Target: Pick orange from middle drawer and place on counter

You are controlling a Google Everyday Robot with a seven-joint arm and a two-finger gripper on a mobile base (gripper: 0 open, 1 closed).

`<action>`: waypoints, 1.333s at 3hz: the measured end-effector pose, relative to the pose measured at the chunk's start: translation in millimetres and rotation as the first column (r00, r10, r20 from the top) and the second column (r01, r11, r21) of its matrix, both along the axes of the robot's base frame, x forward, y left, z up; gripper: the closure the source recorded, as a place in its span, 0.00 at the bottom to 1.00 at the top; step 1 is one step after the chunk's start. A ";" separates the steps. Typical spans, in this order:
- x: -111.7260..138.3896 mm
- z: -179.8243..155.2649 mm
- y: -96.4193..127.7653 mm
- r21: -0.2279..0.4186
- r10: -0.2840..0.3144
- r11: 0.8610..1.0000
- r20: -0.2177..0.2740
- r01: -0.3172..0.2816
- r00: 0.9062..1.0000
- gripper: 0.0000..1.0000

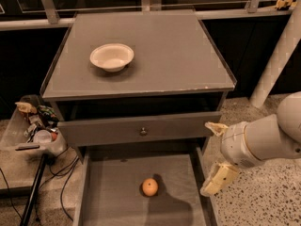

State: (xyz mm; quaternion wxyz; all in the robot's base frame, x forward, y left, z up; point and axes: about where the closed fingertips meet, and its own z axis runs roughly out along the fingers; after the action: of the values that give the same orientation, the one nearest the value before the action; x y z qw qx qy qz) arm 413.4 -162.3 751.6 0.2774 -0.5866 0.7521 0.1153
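A small round orange fruit [150, 187] sits on the flat floor of the wide dark-grey pulled-out drawer [113, 201]. From where I stand it is down at 6 o'clock. It rests alone near the middle of the drawer floor, with a dark shadow on its right side. Nothing is touching it.

The robot's pale two-finger pincer [207, 158] is at about 4 o'clock. It hangs just past the right wall of the drawer, well apart from the fruit. Its two fingers are spread wide and hold nothing. One finger [214, 127] is up near the right end of the grey drawer front [103, 132]. The other points down toward the drawer's right edge. Behind the pincer is a fat white round arm [268, 138], over the speckled stone floor [263, 201].

The drawer front above has a small round metal knob [143, 131] in its middle. On top is the big flat grey square surface [178, 55]. Its front right corner [207, 85] is chipped pale. A white round bowl [112, 57] stands on it at about 10 o'clock.

At 9 o'clock, beside the cabinet, is a clear plastic bin [35, 131] full of small bits. Any writing on them is too small to read. A white slanted pole [277, 65] leans at 2 o'clock.
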 end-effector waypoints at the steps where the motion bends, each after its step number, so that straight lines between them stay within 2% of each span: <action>1: 0.0 -0.1 0.0 0.000 0.000 1.000 0.000 0.000 1.000 0.00; 2: 2.2 -18.1 5.9 0.024 0.002 1.000 -0.035 -0.001 0.999 0.00; 4: 15.8 -101.8 16.9 0.109 0.004 0.994 -0.129 0.010 0.992 0.00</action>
State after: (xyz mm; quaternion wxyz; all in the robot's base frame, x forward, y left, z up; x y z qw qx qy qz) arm 429.3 -145.4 649.8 0.2602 -0.5606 0.7619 0.1938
